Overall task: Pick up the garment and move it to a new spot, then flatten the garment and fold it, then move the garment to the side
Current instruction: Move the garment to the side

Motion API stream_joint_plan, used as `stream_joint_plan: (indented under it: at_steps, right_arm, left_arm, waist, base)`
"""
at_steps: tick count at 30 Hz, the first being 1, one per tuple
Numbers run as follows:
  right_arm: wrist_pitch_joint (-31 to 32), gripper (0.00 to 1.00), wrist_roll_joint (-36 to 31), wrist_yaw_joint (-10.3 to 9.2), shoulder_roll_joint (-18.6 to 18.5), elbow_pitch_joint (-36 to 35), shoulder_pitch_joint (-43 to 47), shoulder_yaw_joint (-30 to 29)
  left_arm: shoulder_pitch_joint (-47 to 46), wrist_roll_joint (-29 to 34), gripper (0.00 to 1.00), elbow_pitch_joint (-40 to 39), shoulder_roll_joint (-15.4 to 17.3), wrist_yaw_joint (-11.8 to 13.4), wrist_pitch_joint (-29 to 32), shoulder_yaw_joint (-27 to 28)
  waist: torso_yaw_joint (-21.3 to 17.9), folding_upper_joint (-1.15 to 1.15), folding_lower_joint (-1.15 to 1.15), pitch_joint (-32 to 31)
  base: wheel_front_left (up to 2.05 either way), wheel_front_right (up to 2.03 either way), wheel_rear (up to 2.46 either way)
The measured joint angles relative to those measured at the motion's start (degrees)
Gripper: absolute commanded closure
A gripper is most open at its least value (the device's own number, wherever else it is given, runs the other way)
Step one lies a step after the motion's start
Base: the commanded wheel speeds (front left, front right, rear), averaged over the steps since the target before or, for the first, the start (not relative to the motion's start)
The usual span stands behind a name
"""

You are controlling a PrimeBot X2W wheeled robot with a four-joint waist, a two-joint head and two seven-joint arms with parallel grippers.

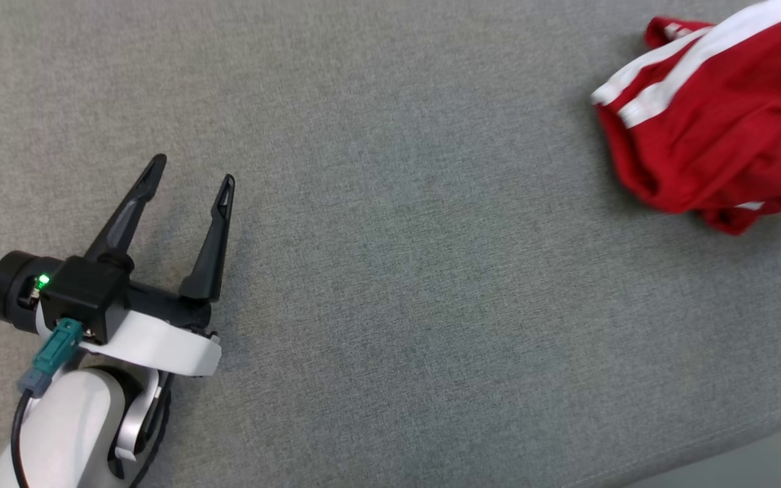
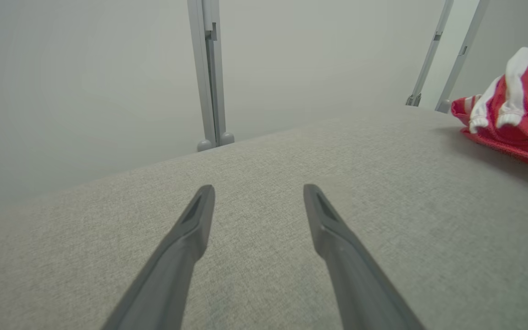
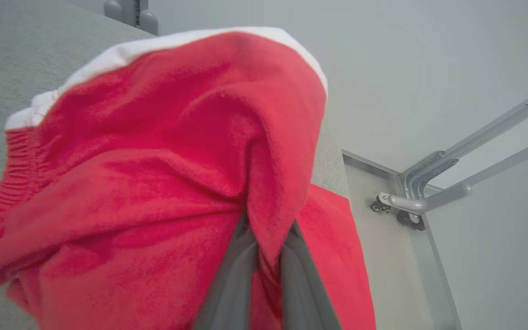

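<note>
The garment (image 1: 723, 129) is a bunched red shirt with white stripes at the upper right of the head view, lifted partly off the grey cloth surface. In the right wrist view my right gripper (image 3: 266, 229) is shut on a fold of the red garment (image 3: 154, 174), whose cloth drapes over the fingers (image 3: 232, 279). My left gripper (image 1: 190, 173) stands open low over the surface at the lower left, far from the garment. The left wrist view has its spread fingertips (image 2: 202, 201) with nothing between them and the garment (image 2: 516, 110) at the right edge.
The grey cloth-covered table (image 1: 397, 237) stretches between the two arms. Its front edge (image 1: 736, 451) runs along the lower right of the head view. Grey metal frame posts (image 2: 209, 73) rise beyond the far edge, and a wheeled frame foot (image 3: 406, 206) stands on the floor.
</note>
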Motion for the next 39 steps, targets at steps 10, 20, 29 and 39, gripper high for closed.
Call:
stream_joint_plan:
  at_steps: [10,20,29,39]
  right_arm:
    - [-1.4,0.00,-0.3,0.00,1.1,7.1,-2.2,-3.9]
    - [-7.2,0.00,-1.2,0.00,7.1,11.1,0.0,-10.1]
    - [-8.7,0.00,-4.1,0.00,13.1,0.2,10.6,-20.1]
    - [-8.7,0.00,-9.7,0.00,22.0,-13.4,22.3,-27.3]
  left_arm:
    - [-2.2,0.4,0.00,-0.2,0.7,-0.3,0.3,-0.3]
    - [-1.8,-0.1,0.00,0.8,0.9,0.0,0.3,-0.4]
    - [2.5,-1.8,0.00,2.0,-0.1,1.2,-0.7,-0.4]
    - [5.7,-3.7,0.00,3.5,-1.9,2.5,-2.5,-0.4]
  waist:
    - [0.3,0.00,0.00,3.7]
    - [-0.9,0.00,0.00,1.7]
    - [-1.9,0.00,0.01,-5.1]
    - [1.0,0.00,0.00,-11.2]
  base:
    - [0.00,0.00,0.00]
    - [0.00,0.00,0.00]
    - [0.00,0.00,0.00]
    - [0.00,0.00,0.00]
